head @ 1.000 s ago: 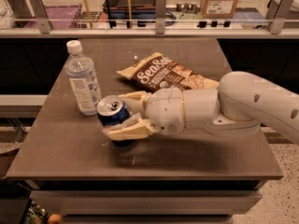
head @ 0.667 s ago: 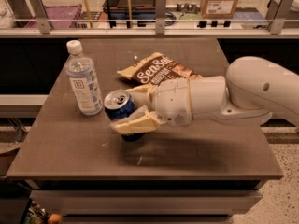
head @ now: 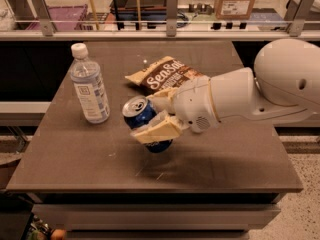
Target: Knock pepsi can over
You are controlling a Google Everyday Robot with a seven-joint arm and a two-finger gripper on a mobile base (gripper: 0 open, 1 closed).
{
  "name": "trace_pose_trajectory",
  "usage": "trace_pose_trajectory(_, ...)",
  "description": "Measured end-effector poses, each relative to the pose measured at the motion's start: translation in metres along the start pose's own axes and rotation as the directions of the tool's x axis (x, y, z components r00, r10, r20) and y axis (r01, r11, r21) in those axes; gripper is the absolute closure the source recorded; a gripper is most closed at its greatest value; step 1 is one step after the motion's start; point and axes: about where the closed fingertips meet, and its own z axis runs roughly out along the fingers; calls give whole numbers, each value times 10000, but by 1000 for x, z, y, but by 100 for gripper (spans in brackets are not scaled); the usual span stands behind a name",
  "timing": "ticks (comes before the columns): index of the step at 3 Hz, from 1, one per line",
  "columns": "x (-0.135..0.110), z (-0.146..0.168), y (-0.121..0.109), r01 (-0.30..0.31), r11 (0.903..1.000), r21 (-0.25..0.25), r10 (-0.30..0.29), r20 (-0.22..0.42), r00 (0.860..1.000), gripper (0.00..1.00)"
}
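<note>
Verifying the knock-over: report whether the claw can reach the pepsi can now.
Likely yes: the claw grips the tilted pepsi can, a finger either side; the water bottle stands apart from them.

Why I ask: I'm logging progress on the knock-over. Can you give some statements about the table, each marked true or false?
1. The can is tilted. True.
2. The bottle lies on its side. False: it stands upright, left of the can.
3. The gripper is at the can. True.
4. The bag lies in front of the can. False: it lies behind the can, farther back on the table.
</note>
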Motion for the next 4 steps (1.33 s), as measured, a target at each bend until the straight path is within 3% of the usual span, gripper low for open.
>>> trace_pose_trajectory(2,8,-10,14,-697,9975,141,710,-1464,9867,100)
trace_pose_trajectory(4,-2,18,19,-647,9971,-408,529,-2421,9688,100)
